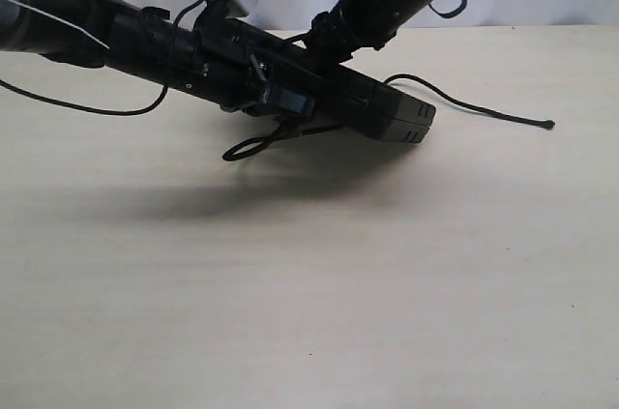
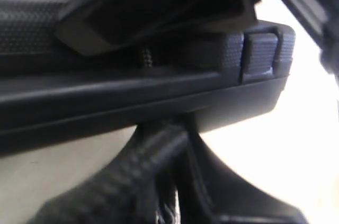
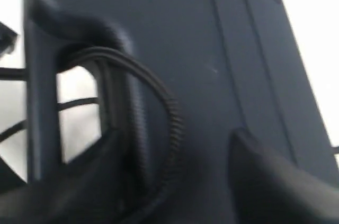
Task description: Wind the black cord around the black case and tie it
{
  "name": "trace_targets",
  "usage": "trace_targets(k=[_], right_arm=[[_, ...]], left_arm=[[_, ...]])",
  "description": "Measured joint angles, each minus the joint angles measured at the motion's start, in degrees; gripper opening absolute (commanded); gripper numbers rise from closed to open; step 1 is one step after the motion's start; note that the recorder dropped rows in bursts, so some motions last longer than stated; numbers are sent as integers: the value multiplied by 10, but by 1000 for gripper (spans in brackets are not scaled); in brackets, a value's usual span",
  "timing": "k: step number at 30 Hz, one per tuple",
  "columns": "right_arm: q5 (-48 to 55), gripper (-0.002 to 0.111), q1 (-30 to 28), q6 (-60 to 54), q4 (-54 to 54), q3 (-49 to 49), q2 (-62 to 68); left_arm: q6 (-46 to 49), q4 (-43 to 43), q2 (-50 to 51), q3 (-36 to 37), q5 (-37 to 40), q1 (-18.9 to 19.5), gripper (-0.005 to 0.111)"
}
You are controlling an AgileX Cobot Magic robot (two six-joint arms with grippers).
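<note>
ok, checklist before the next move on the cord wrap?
1. black cord through the handle of the black case: ok.
2. Knotted end free on the table: ok.
3. Wrap snug: not ok, slack loop beside the case.
4. left gripper hold: ok, closed on the black case.
5. right gripper hold: cannot tell, fingers spread over the case.
</note>
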Motion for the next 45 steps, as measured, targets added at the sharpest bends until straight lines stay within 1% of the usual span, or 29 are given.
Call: trace_targets(k=[2,8,10,14,16,18,22,23,24,25,26,28,30,31,33,36,38,39,41,43,45], right_arm=[[2,4,4,-4,8,0,0],[-3,4,4,-14,21,-2,-6],[-2,4,4,-14,20,-2,-10],[9,4,4,-14,19,1,-30],[17,4,4,-14,19,1,-43],[18,4,1,-14,17,1,-59],[18,4,-8,9,-1,1,-87],[18,4,-11,16,-6,1,-93],[20,4,-14,23,-12,1,-100],[23,4,-15,25,-13,1,-103],[31,4,-15,31,-13,1,-108],[37,4,-15,43,-13,1,-116],[38,4,-15,56,-13,1,-122],[38,4,-15,62,-13,1,-123],[38,4,-15,93,-13,1,-127],[38,4,-15,148,-13,1,-128],[39,4,-15,164,-13,1,-128],[39,4,-15,168,-13,1,-128],[39,4,-15,169,-13,1,-128],[42,4,-15,170,-13,1,-128],[43,4,-15,171,-13,1,-128]], left_arm=[[0,-2,0,0,0,0,0],[0,-2,0,0,2,0,0],[0,-2,0,0,7,0,4],[0,-10,0,0,19,0,21],[0,-8,0,-1,38,1,31],[0,7,0,-2,66,7,39],[-22,52,0,-2,103,32,46],[-28,59,0,-2,116,41,46],[-33,62,0,-2,142,59,46],[-34,62,-1,-2,154,68,46],[-36,62,-5,-2,165,86,46],[-39,62,-14,-2,169,102,46],[-43,63,-18,-3,169,104,46],[-43,64,-18,-3,169,98,46],[-1,71,-18,-3,162,62,46],[58,73,-18,-3,109,9,46],[69,87,-18,-3,31,-25,46],[74,90,-18,-3,-21,-44,46],[91,76,-18,-3,-107,-75,46],[96,59,-18,-3,-156,-92,46],[101,42,-18,-3,-194,-100,46]])
